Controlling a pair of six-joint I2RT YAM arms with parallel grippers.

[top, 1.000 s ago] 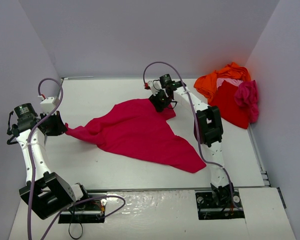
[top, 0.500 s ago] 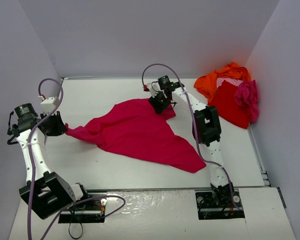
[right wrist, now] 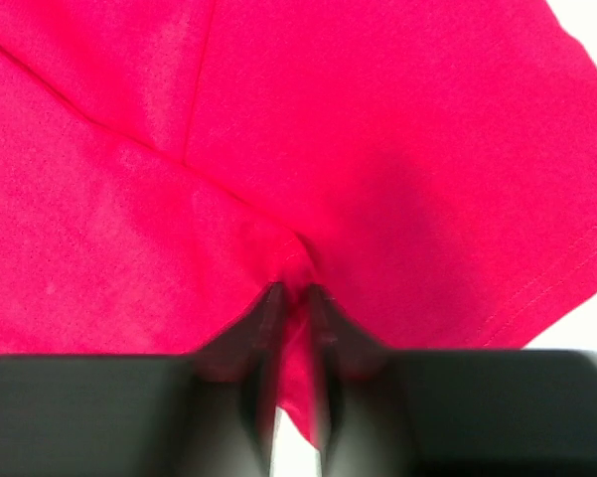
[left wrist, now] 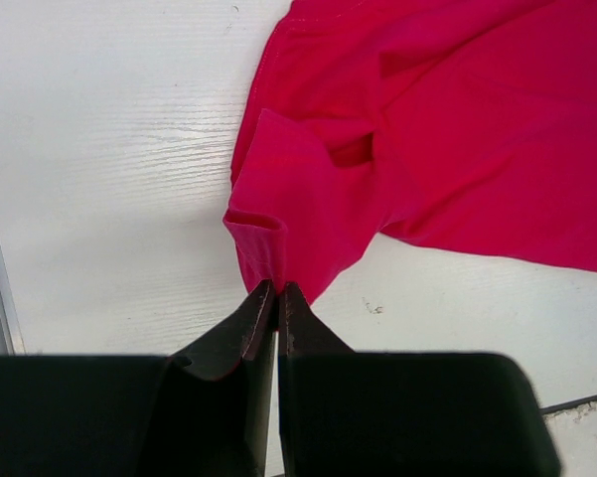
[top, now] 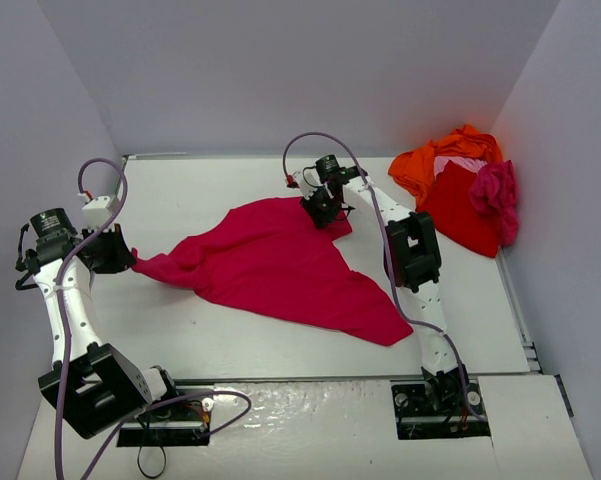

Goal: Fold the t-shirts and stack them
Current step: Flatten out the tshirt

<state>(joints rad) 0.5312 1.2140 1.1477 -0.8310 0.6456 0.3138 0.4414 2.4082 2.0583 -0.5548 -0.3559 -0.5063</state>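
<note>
A crimson pink-red t-shirt (top: 280,265) lies spread and rumpled across the middle of the table. My left gripper (top: 130,258) is shut on its left corner, and the left wrist view shows the cloth (left wrist: 427,129) pinched at the gripper's (left wrist: 278,288) tips. My right gripper (top: 320,212) sits on the shirt's far right edge. In the right wrist view this gripper (right wrist: 296,290) has its jaws drawn in on a raised fold of the shirt (right wrist: 278,129). More t-shirts are heaped at the back right: orange (top: 420,165), red (top: 465,210), magenta (top: 495,195) and a strip of pale pink (top: 455,162).
The white table (top: 210,190) is boxed in by grey walls at the left, back and right. The heap of shirts lies against the right wall. A purple cable (top: 310,135) loops above the right wrist, and another one hangs off the left arm.
The right gripper's jaws have closed in on a fold of the crimson shirt, and that wrist has crept slightly left. The left gripper and its hold are unchanged.
</note>
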